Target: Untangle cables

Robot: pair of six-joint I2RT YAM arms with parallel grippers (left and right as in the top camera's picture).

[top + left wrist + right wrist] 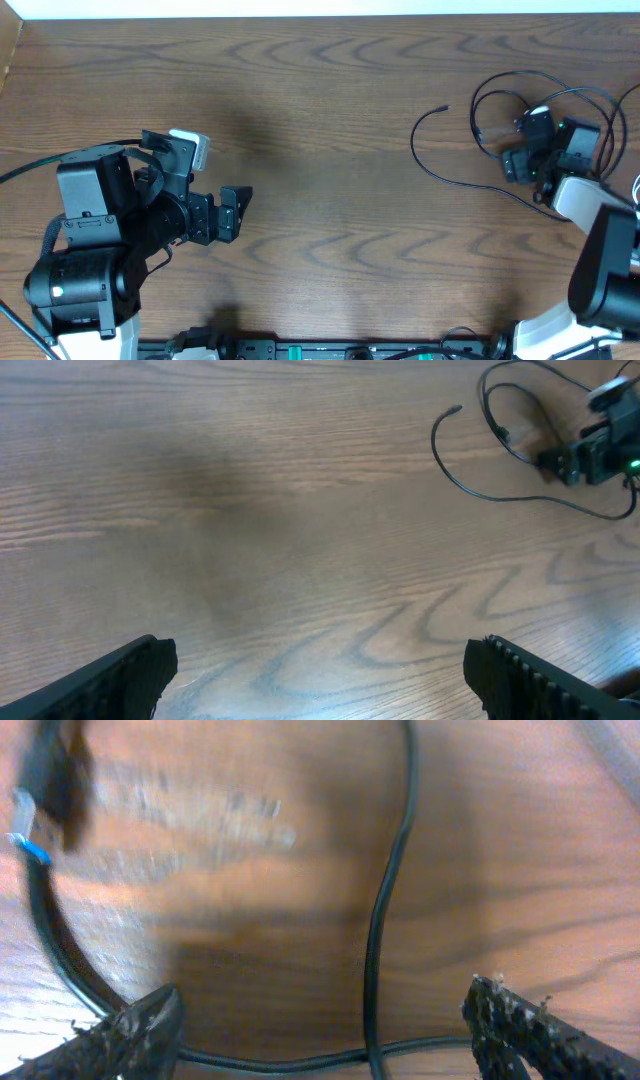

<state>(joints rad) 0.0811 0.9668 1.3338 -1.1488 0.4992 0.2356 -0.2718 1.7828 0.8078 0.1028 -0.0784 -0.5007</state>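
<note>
Black cord [376,930]: one, lying beneath right hand [527,147]; two hands, both apart, left hand [234,212] well away.

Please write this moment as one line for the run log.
left gripper: open, above table | right gripper: open, low over black cord, not gripping | black cord: looped, right side of table

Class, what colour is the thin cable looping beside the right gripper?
Black; the cable shows best in the right wrist view.
</note>
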